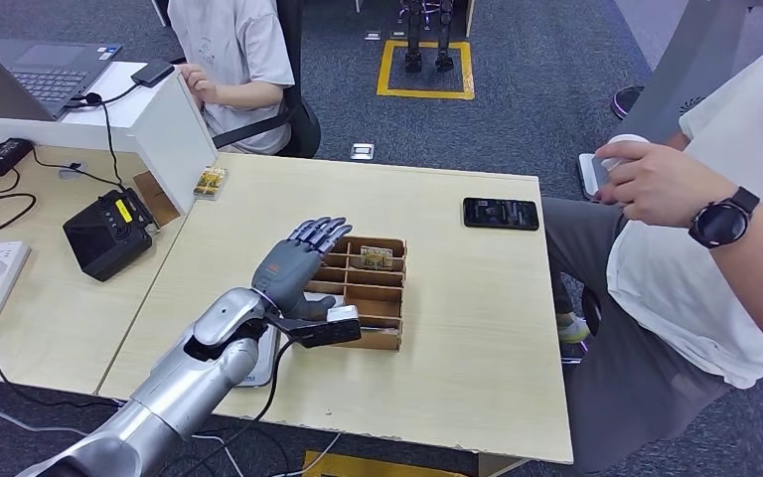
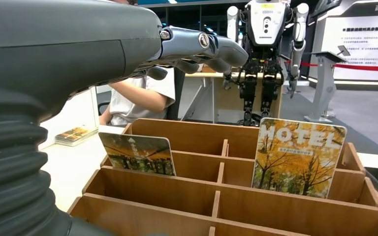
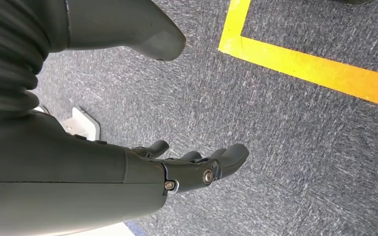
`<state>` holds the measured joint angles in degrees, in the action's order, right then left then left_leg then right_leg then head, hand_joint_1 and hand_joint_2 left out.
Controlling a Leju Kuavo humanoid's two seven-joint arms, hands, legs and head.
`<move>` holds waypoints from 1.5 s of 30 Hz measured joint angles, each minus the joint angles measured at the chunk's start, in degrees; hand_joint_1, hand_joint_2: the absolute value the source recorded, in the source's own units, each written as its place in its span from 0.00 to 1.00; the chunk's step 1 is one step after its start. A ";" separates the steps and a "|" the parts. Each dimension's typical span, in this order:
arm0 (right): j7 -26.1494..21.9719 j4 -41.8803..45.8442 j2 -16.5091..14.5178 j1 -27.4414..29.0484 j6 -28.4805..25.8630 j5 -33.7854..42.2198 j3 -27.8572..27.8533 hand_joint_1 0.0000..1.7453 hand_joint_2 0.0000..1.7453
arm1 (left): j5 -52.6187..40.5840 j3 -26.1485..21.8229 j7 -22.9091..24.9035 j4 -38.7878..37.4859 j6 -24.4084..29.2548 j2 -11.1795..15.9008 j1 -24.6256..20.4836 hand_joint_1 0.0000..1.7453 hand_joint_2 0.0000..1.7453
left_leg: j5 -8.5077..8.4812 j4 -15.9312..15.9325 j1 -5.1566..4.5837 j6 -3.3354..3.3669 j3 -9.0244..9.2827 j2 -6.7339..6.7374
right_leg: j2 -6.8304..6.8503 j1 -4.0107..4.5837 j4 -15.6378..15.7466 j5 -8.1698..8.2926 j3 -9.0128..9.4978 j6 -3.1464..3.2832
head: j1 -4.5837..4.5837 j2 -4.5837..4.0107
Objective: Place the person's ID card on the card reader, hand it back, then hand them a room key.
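Reaching out over the wooden box (image 1: 382, 316) with the left hand (image 1: 293, 263), fingers (image 2: 211, 46) stretched long and flat, close side by side, thumb lying low by the box's near wall. Holding nothing and floating just above the box's little rooms, not touching the cards.

Standing up in the box: two room key cards. Leaning in a left-side slot, a card with yellow trees (image 2: 137, 153). Standing tall in a slot further right and closer to the camera, a MOTEL card (image 2: 298, 157), also with yellow trees. Showing from the head view as one small card (image 1: 377, 258) in the far row, just past the fingertips.

Hanging down by the floor with the right hand (image 3: 192, 167), fingers a little bent and apart, thumb sticking out, holding nothing.

Lying on the far side of the table (image 1: 477, 358), well apart from the box: a black phone (image 1: 500, 213). Sitting at the far left corner: a small stack of cards (image 1: 210, 181). Resting on the next desk: a black device (image 1: 109, 234) with cables, and a laptop (image 1: 40, 70) higher up.

Sitting at the right: a person wearing a black watch (image 1: 722, 221), with a hand (image 1: 656, 179) gripping something white. Sitting at the far side: another person in a white shirt (image 1: 228, 60).

Covering the floor: grey carpet (image 3: 300, 147) with a yellow line (image 3: 315, 69).
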<state>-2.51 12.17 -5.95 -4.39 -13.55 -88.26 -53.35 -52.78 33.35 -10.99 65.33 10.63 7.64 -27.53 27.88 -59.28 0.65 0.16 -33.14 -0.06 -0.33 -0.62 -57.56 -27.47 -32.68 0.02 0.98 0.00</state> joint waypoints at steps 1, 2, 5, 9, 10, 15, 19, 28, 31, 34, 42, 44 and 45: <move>0.00 0.00 0.00 0.00 0.00 0.00 0.00 0.00 1.00 | 0.00 0.00 0.00 -0.13 0.02 -0.01 0.00 0.00 1.00 | 0.00 0.00 0.00 0.00 0.00 0.00 | 0.00 0.00 0.00 0.00 0.00 0.00 | 0.00 0.00; 0.00 0.00 0.00 0.00 0.00 -0.01 0.00 0.00 1.00 | 0.00 0.00 0.00 -0.25 0.05 -0.01 -0.01 0.00 1.00 | 0.00 0.00 0.00 0.00 0.00 0.00 | 0.00 0.00 0.00 0.00 0.00 0.00 | 0.00 0.00; 0.00 0.00 0.00 0.00 0.00 -0.02 0.00 0.00 1.00 | -0.12 0.00 0.05 -0.55 0.35 -0.01 -0.02 0.00 1.00 | 0.00 0.00 0.00 0.00 0.00 0.00 | 0.00 0.00 0.00 0.00 0.00 0.00 | -0.01 0.00; 0.00 -0.01 0.00 0.01 0.00 -0.04 0.00 0.00 1.00 | -2.30 0.00 0.93 -0.72 2.07 0.05 -0.04 0.00 1.00 | 0.00 0.00 0.00 0.00 -0.01 0.00 | 0.00 0.00 0.00 0.00 0.00 0.00 | -0.01 0.00; 0.00 -0.02 0.00 0.01 0.00 -0.04 0.00 0.00 1.00 | -2.95 -0.01 1.25 -0.72 2.58 0.08 -0.08 0.00 1.00 | 0.00 0.00 0.00 0.00 -0.01 0.00 | 0.00 0.00 0.00 0.00 0.00 0.00 | -0.01 0.00; 0.00 -0.02 0.00 0.02 0.00 -0.04 0.00 0.00 1.00 | -4.33 -0.02 1.94 -0.74 3.26 0.30 -0.50 0.00 1.00 | 0.00 0.00 0.00 0.00 -0.01 -0.01 | 0.01 0.00 0.00 0.00 0.01 0.00 | -0.01 0.00; 0.04 -0.02 0.00 0.03 0.00 -0.02 0.00 0.00 1.00 | -6.37 -0.02 2.58 -0.74 4.04 0.34 -0.54 0.00 1.00 | 0.00 0.00 0.00 0.00 -0.01 -0.01 | 0.01 0.00 0.00 0.00 0.01 0.00 | 0.00 0.00; 0.20 -0.04 0.00 0.06 0.00 -0.02 0.00 0.00 1.00 | -7.21 -0.26 3.04 -0.74 4.36 0.85 -0.55 0.00 1.00 | 0.00 0.00 0.00 0.00 -0.01 -0.01 | 0.01 0.00 -0.01 0.00 0.01 0.00 | 0.00 0.00; 0.21 -0.04 0.00 0.07 0.00 -0.04 0.00 0.00 1.00 | -7.29 -0.45 3.04 -0.74 4.35 0.88 -0.54 0.00 1.00 | 0.00 0.00 0.00 0.00 -0.01 -0.01 | 0.01 0.00 -0.01 0.00 0.01 0.00 | 0.00 0.00; 0.13 -0.04 0.00 0.07 0.00 -0.05 0.00 0.00 1.00 | -7.90 -0.50 3.04 -0.77 4.34 0.91 -0.54 0.00 1.00 | 0.00 0.00 0.00 0.00 -0.01 -0.01 | 0.01 0.00 -0.01 0.00 0.01 0.00 | -0.01 -0.01; -0.05 -0.04 0.00 0.07 -0.08 -0.14 0.00 0.00 1.00 | -9.36 -0.52 3.10 -2.08 4.28 1.04 -0.57 0.00 1.00 | 0.00 0.00 0.00 0.00 -0.01 -0.01 | 0.00 0.00 -0.01 0.00 0.01 0.00 | -0.01 0.00; -0.07 -0.04 0.00 0.07 -0.09 -0.26 -0.01 0.00 1.00 | -9.40 -0.54 3.10 -2.38 4.28 1.12 -0.57 0.00 1.00 | 0.00 0.00 0.00 0.00 -0.01 -0.01 | 0.00 0.00 -0.01 0.00 0.01 0.00 | 0.00 0.00; -0.07 -0.04 0.00 0.07 -0.09 -0.38 -0.01 0.00 1.00 | -9.41 -0.54 3.10 -2.50 4.28 1.14 -0.58 0.00 1.00 | 0.00 0.00 0.00 0.00 -0.01 -0.01 | 0.00 0.00 -0.01 0.00 0.01 0.00 | -0.01 0.00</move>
<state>-2.58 12.13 -5.95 -4.32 -13.64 -88.64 -53.36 -62.20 32.81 -7.89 62.83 14.91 8.78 -28.11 27.87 -59.28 0.65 0.15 -33.15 -0.06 -0.32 -0.61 -57.57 -27.47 -32.67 0.02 0.98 0.00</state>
